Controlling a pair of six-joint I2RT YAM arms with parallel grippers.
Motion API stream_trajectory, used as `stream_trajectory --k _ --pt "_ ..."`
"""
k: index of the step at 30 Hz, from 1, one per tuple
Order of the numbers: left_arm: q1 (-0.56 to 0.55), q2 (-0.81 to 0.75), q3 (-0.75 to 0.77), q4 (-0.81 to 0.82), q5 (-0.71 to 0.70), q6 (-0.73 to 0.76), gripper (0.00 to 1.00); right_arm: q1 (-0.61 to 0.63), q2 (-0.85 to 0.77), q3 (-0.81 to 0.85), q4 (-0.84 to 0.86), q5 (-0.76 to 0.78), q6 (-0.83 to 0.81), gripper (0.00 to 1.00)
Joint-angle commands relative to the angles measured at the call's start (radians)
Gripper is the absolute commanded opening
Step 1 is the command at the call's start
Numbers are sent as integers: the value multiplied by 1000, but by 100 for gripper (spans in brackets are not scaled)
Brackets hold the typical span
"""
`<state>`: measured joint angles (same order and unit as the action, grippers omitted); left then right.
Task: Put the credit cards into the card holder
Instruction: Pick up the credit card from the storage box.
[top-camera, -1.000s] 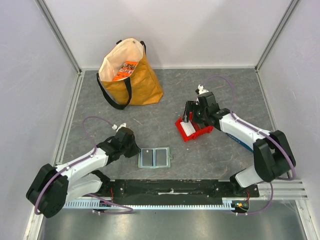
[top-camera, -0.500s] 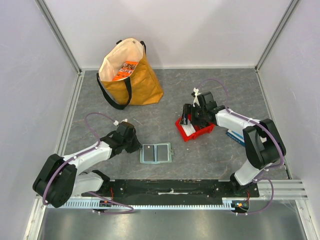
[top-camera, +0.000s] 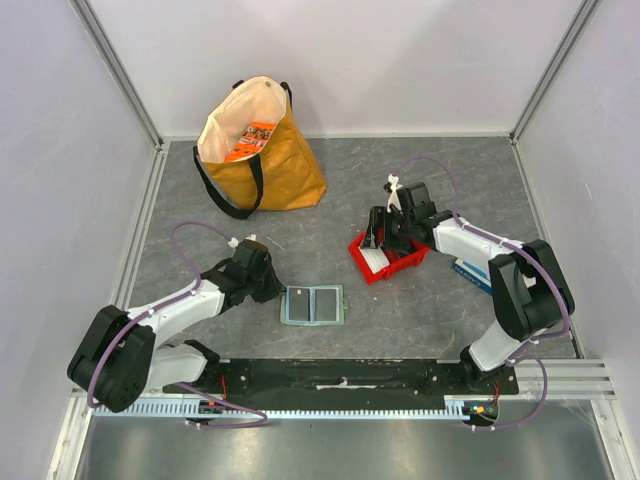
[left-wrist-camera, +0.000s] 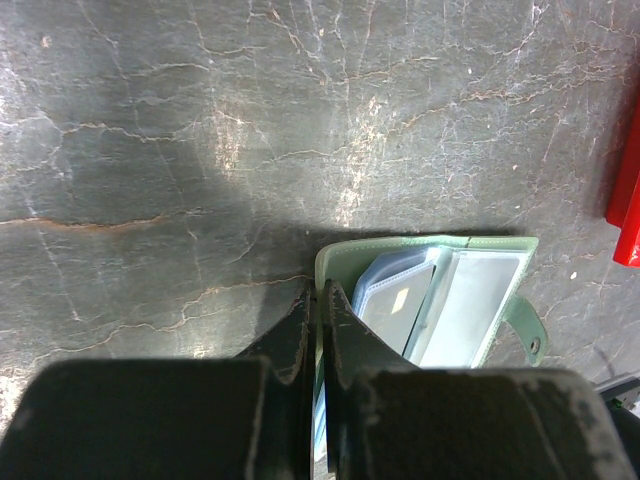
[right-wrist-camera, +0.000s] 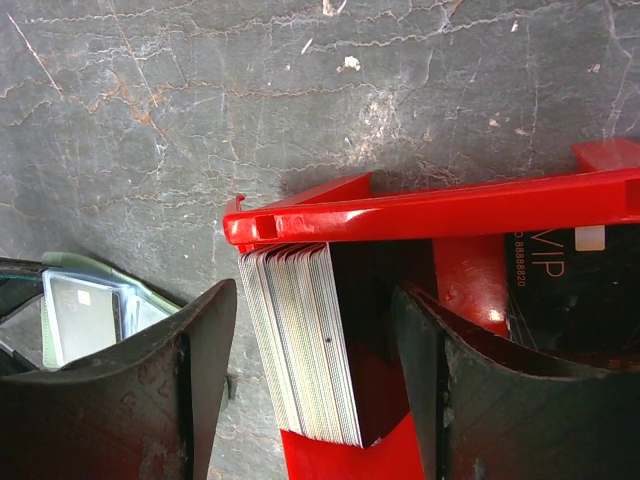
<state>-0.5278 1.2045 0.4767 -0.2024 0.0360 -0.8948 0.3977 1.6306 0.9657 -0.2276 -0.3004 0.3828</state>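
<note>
Top view, read from left to right. We see the left pincer (top-camera: 272, 288) low on the grey desk (top-camera: 420, 170), at the 9 o'clock edge of the card holder (top-camera: 313, 306). In the left wrist view its fingers (left-wrist-camera: 345, 335) are clenched together on that pale-green edge, with only a thin strip of the holder between them. At 11 o'clock from the desk's middle stands an open yellow tote bag (top-camera: 270, 170) with black handles. The card holder lies open and flat at about 6 o'clock from the desk's middle. Its two clear pockets face up, and the pocket nearer the left pincer shows a bluish card (left-wrist-camera: 395, 305) with a pale square.

At 3 o'clock from the middle we find the red bin (top-camera: 405, 262). The credit cards (top-camera: 376, 260) stand on edge in it as a tight whitish stack, pressed against one red wall. A dark card (right-wrist-camera: 550, 290) printed "VIP" lies in the same bin. The right pincer (top-camera: 378, 232) hangs over the bin, released. In the right wrist view its two fingers stand wide apart, one on each side of the stack, and neither touches it. At 4 o'clock from the bin, partly under the right arm, lies a blue-and-white box (top-camera: 470, 272).
</note>
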Motion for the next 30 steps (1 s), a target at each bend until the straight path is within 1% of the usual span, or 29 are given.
stream_trajectory --k 1,2,6,9,10,14,17,21,23,30 --pt "8 -2 22 31 7 34 2 -11 -44 8 4 -28 -2 69" --pt "6 -3 22 31 7 34 2 -14 -44 8 2 -29 -2 67" --pt "8 3 22 32 11 36 2 -20 -44 4 -3 -29 -5 57" --pt "9 4 23 34 13 34 2 -33 -41 2 -9 -31 -9 48" --pt "9 6 23 34 13 36 2 -34 -43 1 -9 -31 -12 42" --pt "8 12 25 37 16 36 2 -51 -46 -5 -13 -40 -19 28" --pt "9 13 28 37 19 37 2 -66 -44 -7 -13 -51 -19 24" --pt "9 17 30 37 22 37 2 -85 -48 -10 -12 -55 -25 23" --pt "9 18 28 40 22 37 2 -94 -51 -10 -12 -55 -27 21" --pt "8 17 22 43 25 37 2 -99 -6 -5 -45 9 -58 17"
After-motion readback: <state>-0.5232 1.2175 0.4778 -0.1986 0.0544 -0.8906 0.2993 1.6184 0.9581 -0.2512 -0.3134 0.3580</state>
